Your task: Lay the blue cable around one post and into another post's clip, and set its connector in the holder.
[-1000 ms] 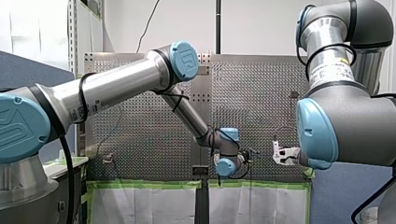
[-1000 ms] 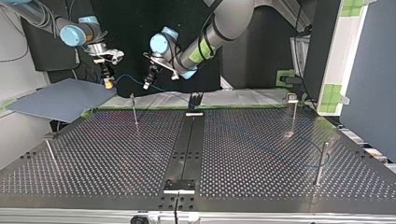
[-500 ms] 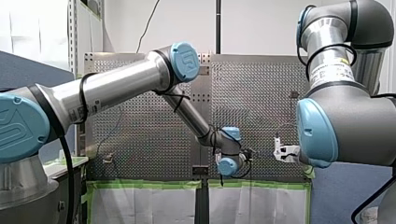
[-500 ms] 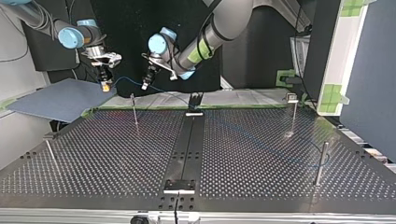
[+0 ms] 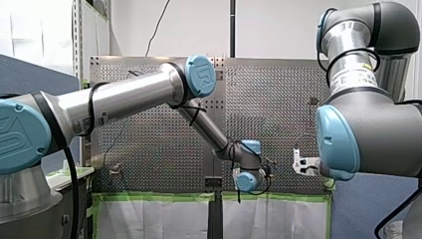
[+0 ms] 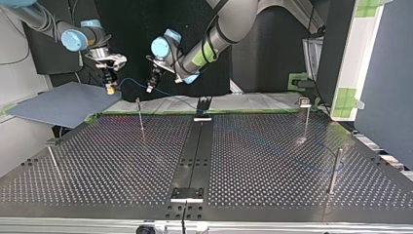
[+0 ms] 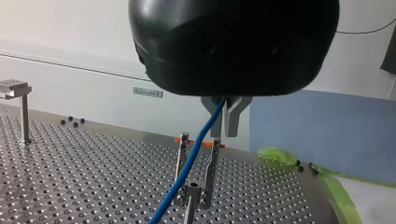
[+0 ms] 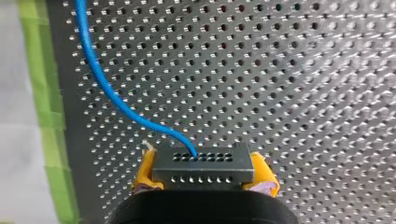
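My left gripper [image 7: 223, 131] is shut on the blue cable [image 7: 186, 169], which hangs slanting from its metal fingers. Just below and ahead of those fingers stands a clip post [image 7: 196, 175] with two upright prongs; the cable crosses in front of one prong. My right gripper [image 8: 204, 183] has its yellow pads shut on the black connector [image 8: 203, 167] at the cable's end [image 8: 105, 88]. In the top view both grippers hover past the table's far edge: my left gripper [image 6: 151, 87] beside my right gripper [image 6: 110, 87], with a short span of cable [image 6: 130, 81] between them.
Thin posts stand on the perforated table: one near the far edge [image 6: 140, 116], one with a clip top at the right [image 6: 305, 119], one at the near right [image 6: 334, 169], one at the near left [image 6: 52, 157]. A black holder [image 6: 202, 108] sits mid far edge. A blue-grey board [image 6: 63, 103] lies at the left.
My left arm has shifted a little towards the top view's left, closer to my right gripper. My right gripper has barely moved. Both grips are unchanged.
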